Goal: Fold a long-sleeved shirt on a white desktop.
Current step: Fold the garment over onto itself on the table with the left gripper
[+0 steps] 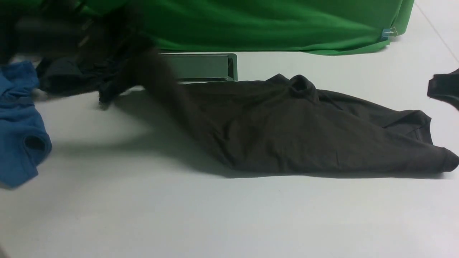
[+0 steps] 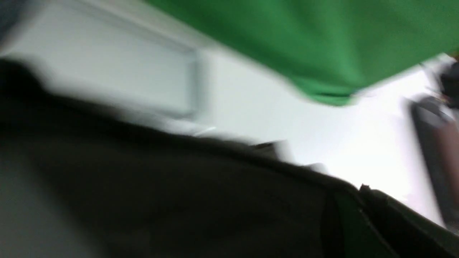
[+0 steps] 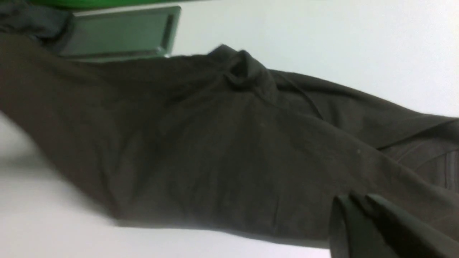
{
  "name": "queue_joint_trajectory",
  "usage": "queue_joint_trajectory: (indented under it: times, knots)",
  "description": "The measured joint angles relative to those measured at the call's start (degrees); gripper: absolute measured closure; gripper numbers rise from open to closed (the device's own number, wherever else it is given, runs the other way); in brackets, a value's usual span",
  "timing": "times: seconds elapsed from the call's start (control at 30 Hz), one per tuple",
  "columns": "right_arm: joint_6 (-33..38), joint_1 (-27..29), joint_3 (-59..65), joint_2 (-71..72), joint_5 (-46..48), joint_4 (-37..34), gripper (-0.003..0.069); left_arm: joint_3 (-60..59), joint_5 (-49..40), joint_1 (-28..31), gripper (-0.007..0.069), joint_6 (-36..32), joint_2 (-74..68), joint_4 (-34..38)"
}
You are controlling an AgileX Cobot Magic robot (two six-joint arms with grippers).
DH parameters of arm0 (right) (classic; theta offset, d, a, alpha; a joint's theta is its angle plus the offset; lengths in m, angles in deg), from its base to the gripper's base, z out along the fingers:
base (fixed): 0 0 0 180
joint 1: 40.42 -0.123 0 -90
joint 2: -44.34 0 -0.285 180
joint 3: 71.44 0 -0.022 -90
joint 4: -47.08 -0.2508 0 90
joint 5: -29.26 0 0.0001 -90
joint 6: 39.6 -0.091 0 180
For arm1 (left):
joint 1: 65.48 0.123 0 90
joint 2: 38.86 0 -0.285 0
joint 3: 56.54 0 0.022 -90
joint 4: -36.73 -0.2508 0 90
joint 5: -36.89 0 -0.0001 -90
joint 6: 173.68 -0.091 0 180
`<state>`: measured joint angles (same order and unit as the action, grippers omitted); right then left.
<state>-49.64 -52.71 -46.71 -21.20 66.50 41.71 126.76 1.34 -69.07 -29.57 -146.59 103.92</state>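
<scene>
- At far left, a crumpled blue fabric garment (image 1: 23, 125) is seen on the matte white desktop (image 1: 229, 215).
- Beside it, a smaller black-teal garment (image 1: 68, 77) is partly hidden.
- Dark brown-grey long-sleeved shirt (image 1: 279, 129): left end raised, clenched in blurred left gripper (image 2: 360, 197); remainder spread rightward on desktop.
- Far right, right gripper (image 1: 434, 86) is held closed, nothing grasped.

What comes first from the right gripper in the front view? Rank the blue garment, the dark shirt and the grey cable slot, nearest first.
From the right gripper:
1. Dark shirt: its right end lies close by, on the right side.
2. Grey cable slot: beyond the shirt, left of centre.
3. Blue garment: at the far left edge.
</scene>
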Motion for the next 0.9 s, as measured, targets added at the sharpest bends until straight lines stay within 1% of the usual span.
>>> queue_joint_trajectory:
  times: [0.03,0.07,0.1,0.23,0.27,0.33,0.37,0.4,0.47,0.5,0.57,0.7,0.77,0.83,0.87,0.9]
  knots:
    - [0.00,0.00,0.00,0.92,0.39,-0.86,0.0631,3.77,0.38,-2.69,0.0596,0.48,-1.22,-0.23]
    - [0.00,0.00,0.00,1.16,0.39,-0.86,0.0631,3.77,0.44,-3.36,0.0596,0.65,-1.54,-0.30]
    - [-0.05,0.00,0.00,3.08,1.23,-1.77,0.0629,10.23,0.79,-8.24,0.0596,2.34,-4.39,-1.10]
    - [-0.05,0.00,0.00,9.39,2.38,-2.36,0.0620,26.00,0.93,-21.85,0.0596,7.22,-15.43,-2.89]
    - [-0.05,0.00,0.00,12.01,2.64,-2.42,0.0617,32.22,0.93,-27.35,0.0592,8.53,-21.02,-3.09]
    - [-0.05,0.00,0.00,15.83,2.82,-2.42,0.0610,38.02,1.02,-32.42,0.0585,9.10,-26.94,-3.60]
    - [0.01,0.00,0.00,16.18,2.82,-2.42,0.0609,39.41,1.06,-33.62,0.0584,9.10,-28.42,-3.92]
    - [0.17,0.00,0.00,18.68,2.84,-2.42,0.0602,43.91,1.15,-37.47,0.0577,9.33,-33.46,-5.57]
    - [0.69,0.00,0.00,21.48,3.08,-2.29,0.0593,48.67,0.90,-41.43,0.0559,11.09,-39.80,-8.45]
    - [0.96,0.00,0.00,21.93,3.27,-2.23,0.0590,50.38,0.61,-42.74,0.0552,12.50,-41.39,-9.34]
    - [1.57,0.00,0.00,23.79,4.41,-2.02,0.0574,53.76,0.22,-44.93,0.0513,16.08,-45.65,-12.24]
    - [1.85,0.00,0.00,24.36,6.94,-1.86,0.0550,55.74,0.31,-45.24,0.0397,18.10,-46.95,-15.30]
    - [1.98,0.00,0.06,24.36,7.41,-1.86,0.0540,56.05,-0.30,-44.68,0.0308,18.25,-45.61,-16.94]
    - [2.32,0.00,0.06,24.36,7.28,-1.81,0.0536,56.14,-1.40,-44.16,0.0238,18.38,-44.16,-18.96]
    - [2.61,0.00,0.06,24.36,7.01,-1.81,0.0532,56.20,-3.91,-43.19,0.0163,19.37,-42.29,-21.73]
    - [2.79,0.00,0.06,24.36,6.81,-1.81,0.0529,56.24,-5.47,-42.54,0.0121,20.39,-41.10,-23.75]
